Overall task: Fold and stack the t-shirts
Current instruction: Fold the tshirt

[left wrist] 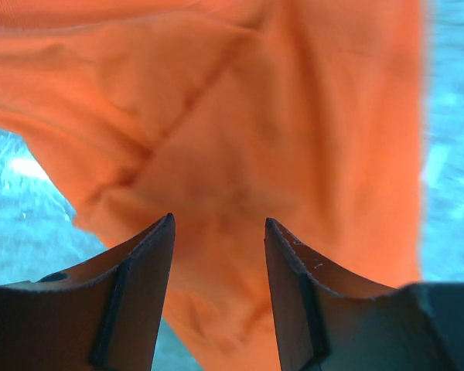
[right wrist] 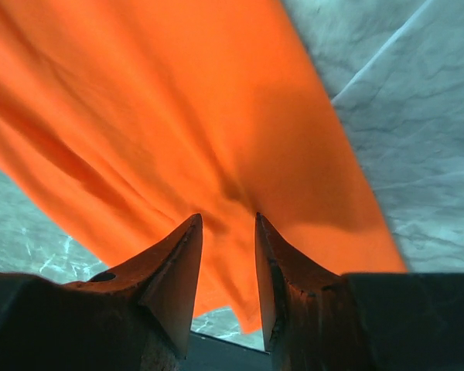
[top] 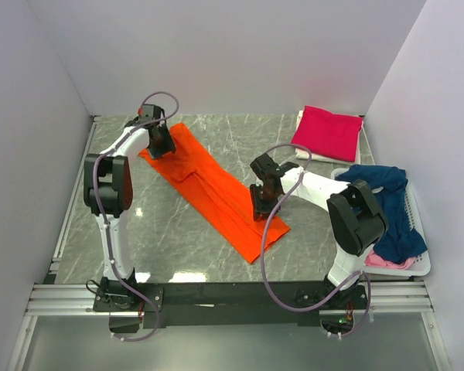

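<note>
Orange tee (top: 216,185): long folded strip, mid-table, diagonal.
Handling: soft, light, limp; likely sags and creases, so take it at the ends.
Left gripper (left wrist: 219,255): jaws apart over far end.
Right gripper (right wrist: 228,255): jaws apart over near end.
Count: one orange, one magenta tee (top: 329,131) folded far right, navy tee (top: 390,205) and pink tee (top: 390,261) in basket (top: 425,263).

Soft, matt orange t-shirt (top: 216,188) cloth with gentle creases lies across a glossy grey marble-look table (top: 170,239) that reflects light. Near the table's far right corner, a smooth matt magenta t-shirt (top: 327,131). At the right edge, a white plastic basket (top: 419,263).
</note>
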